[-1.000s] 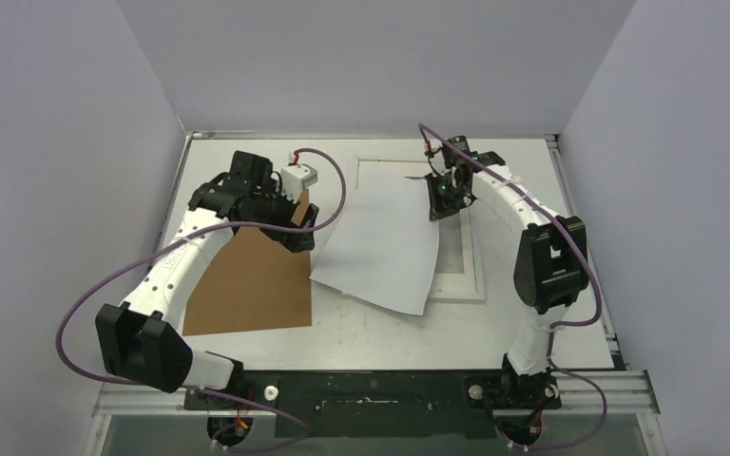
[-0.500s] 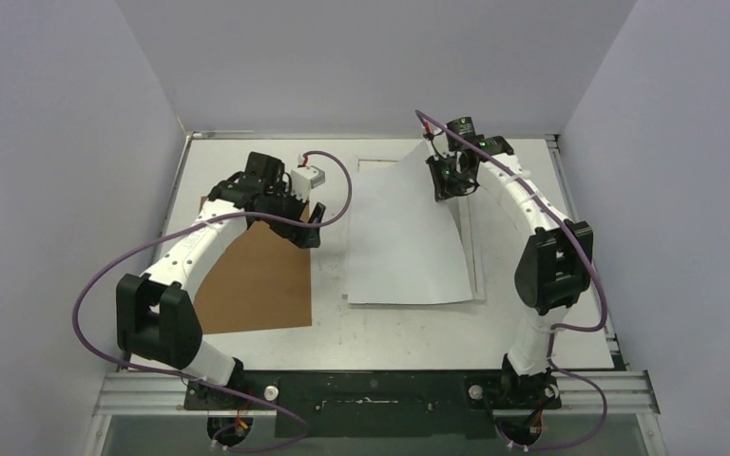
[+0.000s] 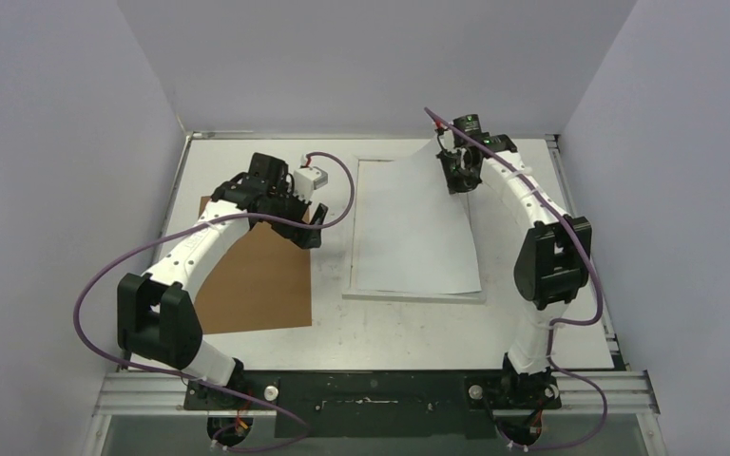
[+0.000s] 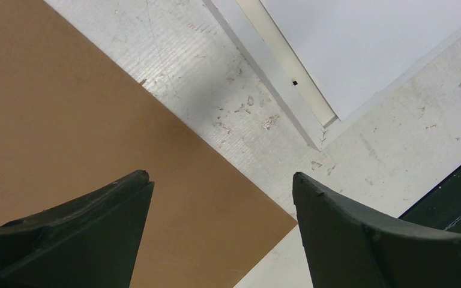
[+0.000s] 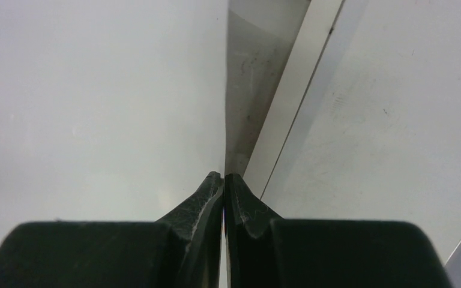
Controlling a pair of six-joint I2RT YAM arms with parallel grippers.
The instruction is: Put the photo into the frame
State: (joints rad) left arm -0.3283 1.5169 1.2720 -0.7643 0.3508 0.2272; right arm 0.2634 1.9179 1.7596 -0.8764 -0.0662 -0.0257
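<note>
The glossy rectangular photo (image 3: 413,228), white back up and print hidden, overlies the thin white frame (image 3: 413,296), long axis toward the counter's (image 3: 390,332) far edge. Right jaws pinch its far-right corner; left jaws gape wide.

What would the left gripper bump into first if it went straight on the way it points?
Probably the brown cardboard, near its corner. The open left gripper points down at it, but might land on the table beside it.

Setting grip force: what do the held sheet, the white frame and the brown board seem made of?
Photo: thin paper, plain white back up, curving where the right hand pinches it. Frame: rigid, smooth white, perhaps plastic or painted wood. Brown board: flat, matte, likely cardboard.
</note>
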